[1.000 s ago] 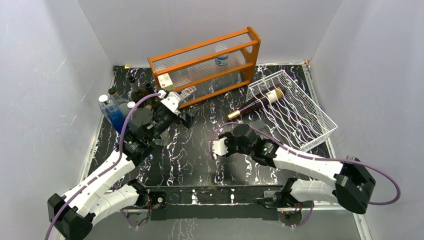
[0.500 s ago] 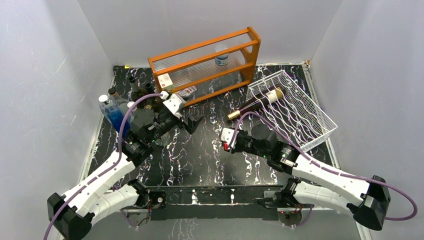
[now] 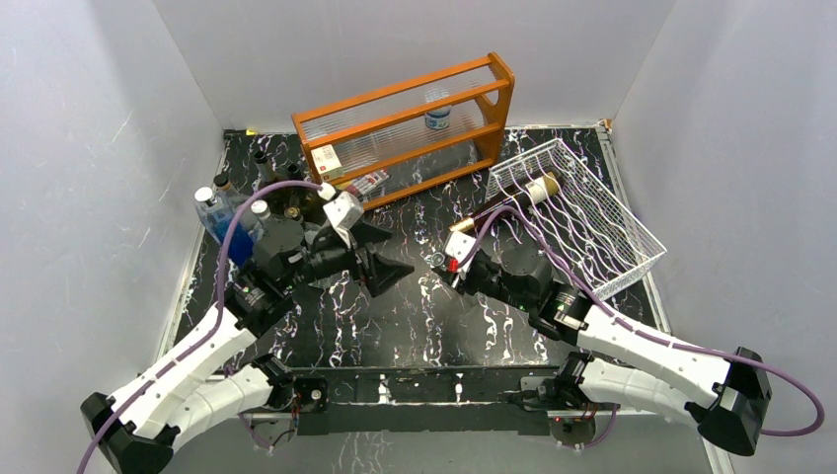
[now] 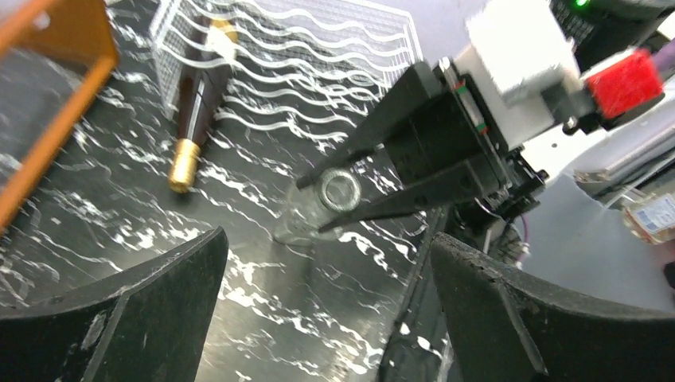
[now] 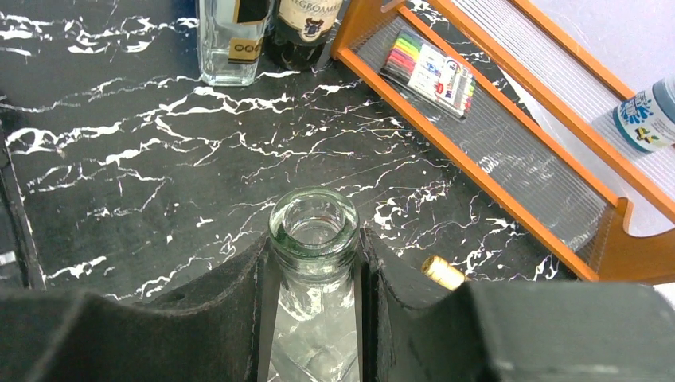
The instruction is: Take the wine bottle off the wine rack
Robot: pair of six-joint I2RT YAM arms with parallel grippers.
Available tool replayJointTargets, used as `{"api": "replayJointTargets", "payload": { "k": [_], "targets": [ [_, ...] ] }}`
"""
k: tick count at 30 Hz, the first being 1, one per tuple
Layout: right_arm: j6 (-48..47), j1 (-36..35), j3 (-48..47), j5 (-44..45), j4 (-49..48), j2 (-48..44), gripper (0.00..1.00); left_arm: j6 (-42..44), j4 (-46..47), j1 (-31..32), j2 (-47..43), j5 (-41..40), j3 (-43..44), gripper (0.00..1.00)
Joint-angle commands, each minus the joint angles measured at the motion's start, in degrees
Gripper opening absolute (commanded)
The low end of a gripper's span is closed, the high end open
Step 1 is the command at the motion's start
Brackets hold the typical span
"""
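Note:
A dark wine bottle with a gold cap lies on its side, its base on the white wire wine rack and its neck sticking out over the table. It also shows in the left wrist view, as does the rack. My right gripper is shut on the neck of a clear glass bottle, just near of the gold cap. My left gripper is open and empty, facing the clear bottle from the left.
An orange wooden shelf with clear ribbed panels stands at the back, holding a marker pack and a small jar. Several bottles stand at the back left, behind my left arm.
My left gripper has swung right toward the middle of the table and stayed wide open. My right gripper has risen higher above the table.

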State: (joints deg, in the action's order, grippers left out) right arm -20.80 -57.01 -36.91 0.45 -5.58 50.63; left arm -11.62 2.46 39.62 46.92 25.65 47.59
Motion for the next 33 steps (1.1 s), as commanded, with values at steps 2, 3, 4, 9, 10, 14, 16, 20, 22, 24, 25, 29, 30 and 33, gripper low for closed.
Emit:
{"api": "replayJointTargets", "payload": {
  "k": [2, 3, 4, 9, 10, 14, 16, 20, 22, 24, 25, 29, 30, 33],
  "targets": [
    [6.51, 0.49, -1.62, 2.52, -8.01, -1.06, 0.29, -3.48, -2.37, 8.23, 2.61, -10.92, -2.35, 0.98],
    [6.94, 0.58, -1.52, 2.57, -8.19, -1.36, 0.29, -3.25, -2.26, 9.98, 4.01, -14.45, -2.37, 0.98],
    [7.13, 0.66, -1.46, 2.73, -8.15, -1.78, 0.3, -3.0, -1.81, 11.35, 5.59, -17.31, -2.39, 0.98],
    [7.89, 1.26, -1.4, 3.23, -7.07, -4.57, 0.3, -2.92, 9.83, 12.77, 10.27, -17.92, -6.56, 0.98],
    [8.2, 1.28, -1.31, 3.48, -6.74, -5.25, 0.3, -3.12, 13.06, 12.81, 11.06, -17.59, -7.83, 0.98],
    [8.45, 1.39, -0.3, 4.48, -6.27, -7.89, 0.3, -3.51, 23.78, 12.86, 15.75, -14.84, -10.45, 0.98],
    [8.68, 1.49, 0.1, 5.05, -5.91, -8.69, 0.3, -3.37, 27.95, 13.07, 18.18, -11.32, -10.85, 0.98],
    [8.59, 1.52, 0.32, 4.93, -5.21, -9.36, 0.3, -3.16, 32.01, 13.56, 22.73, -9.45, -10.06, 0.98],
    [8.49, 1.56, 0.49, 4.97, -5.06, -9.49, 0.3, -2.99, 33.18, 13.73, 24.27, -8.74, -9.31, 0.98],
    [8.49, 1.6, 0.52, 4.84, -4.88, -9.58, 0.3, -2.97, 34.17, 14.04, 25.53, -8.68, -8.63, 0.98],
    [8.56, 1.59, 0.52, 4.71, -4.87, -9.59, 0.3, -3.02, 34.31, 14.12, 26.15, -8.87, -8.06, 0.96],
    [8.41, 1.71, 0.52, 4.58, -4.76, -9.42, 0.3, -3.42, 34.51, 14.55, 28.09, -10.22, -6.57, 0.9],
    [8.42, 1.68, 0.47, 4.57, -4.72, -9.39, 0.3, -3.63, 34.54, 14.59, 28.26, -10.78, -6.45, 0.89],
    [8.72, 1.73, 0.34, 4.22, -4.74, -9.24, 0.3, -3.84, 34.14, 14.59, 29.04, -12.48, -6.04, 0.97]
  ]
}}
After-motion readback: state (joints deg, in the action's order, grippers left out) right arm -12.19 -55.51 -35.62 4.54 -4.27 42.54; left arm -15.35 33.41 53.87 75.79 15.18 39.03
